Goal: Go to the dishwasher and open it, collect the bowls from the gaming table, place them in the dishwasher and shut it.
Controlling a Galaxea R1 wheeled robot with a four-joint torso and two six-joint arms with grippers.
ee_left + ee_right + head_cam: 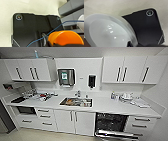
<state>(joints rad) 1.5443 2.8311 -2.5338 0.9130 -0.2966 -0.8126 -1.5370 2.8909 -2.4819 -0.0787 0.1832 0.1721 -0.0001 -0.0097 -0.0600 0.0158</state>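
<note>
Dishwasher (111,123) open under worktop (105,105), door down. Orange bowl (66,38) near my left wrist, white bowl (107,33) near right; grasp of either fingers: cannot tell.

A steel sink (76,102) sits in the white tabletop (105,105), with a tap (78,93) just behind it. Above the sink on the wall hang a paper-towel dispenser (66,77) and, beside that, a dark soap dispenser (92,81). Well to the side of the sink, a dark microwave (26,110) sits under the tabletop, with white wall cabinets (27,69) above.
</note>
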